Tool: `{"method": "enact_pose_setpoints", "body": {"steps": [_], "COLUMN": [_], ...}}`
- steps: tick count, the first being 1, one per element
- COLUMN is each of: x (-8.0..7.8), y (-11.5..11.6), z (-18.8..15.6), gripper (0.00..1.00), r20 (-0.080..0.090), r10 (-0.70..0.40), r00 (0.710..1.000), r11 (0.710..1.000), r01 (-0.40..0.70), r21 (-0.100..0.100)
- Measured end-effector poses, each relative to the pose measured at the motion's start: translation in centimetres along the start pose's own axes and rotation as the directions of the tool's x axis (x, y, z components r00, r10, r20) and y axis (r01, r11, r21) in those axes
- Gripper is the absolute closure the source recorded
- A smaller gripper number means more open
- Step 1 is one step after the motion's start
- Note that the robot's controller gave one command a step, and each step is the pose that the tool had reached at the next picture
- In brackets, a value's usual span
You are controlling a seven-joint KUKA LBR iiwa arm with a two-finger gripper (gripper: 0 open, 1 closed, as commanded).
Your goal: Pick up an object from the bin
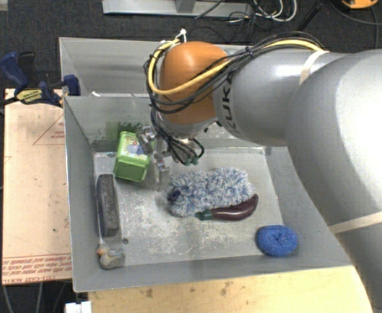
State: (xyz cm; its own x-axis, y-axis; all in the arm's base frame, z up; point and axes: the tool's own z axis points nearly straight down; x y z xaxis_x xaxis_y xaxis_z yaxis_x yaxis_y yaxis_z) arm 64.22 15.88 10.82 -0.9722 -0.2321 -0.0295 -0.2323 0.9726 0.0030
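Observation:
My gripper [160, 172] hangs low in the bin's back left part, under the arm's orange cover. A green box [132, 157] with a printed label lies tilted right beside it on the left, touching or nearly touching it. Just to the gripper's right, on the bin floor, lies a fluffy blue and white duster [210, 188]. A dark purple aubergine [232, 210] rests against the duster's front edge.
A long grey block [107, 207] lies along the left wall, with a small grey lump [111, 257] at its near end. A blue round scrubber [276, 240] sits at the front right. The big arm covers the bin's right and back.

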Motion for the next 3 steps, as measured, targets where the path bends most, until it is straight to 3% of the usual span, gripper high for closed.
{"method": "enact_pose_setpoints", "body": {"steps": [1,2,3], "x": [0.0,-0.2,2.5], "y": [0.0,-3.2,-4.0], "z": [0.0,0.2,2.4], "gripper": [0.0,0.0,0.0], "r20": [0.001,0.016,-0.024], "r10": [0.0,0.016,0.007], "r00": [1.0,1.0,1.0], "r11": [1.0,1.0,1.0], "r01": [0.0,-0.016,-0.007], "r21": [0.0,-0.003,0.001]}}
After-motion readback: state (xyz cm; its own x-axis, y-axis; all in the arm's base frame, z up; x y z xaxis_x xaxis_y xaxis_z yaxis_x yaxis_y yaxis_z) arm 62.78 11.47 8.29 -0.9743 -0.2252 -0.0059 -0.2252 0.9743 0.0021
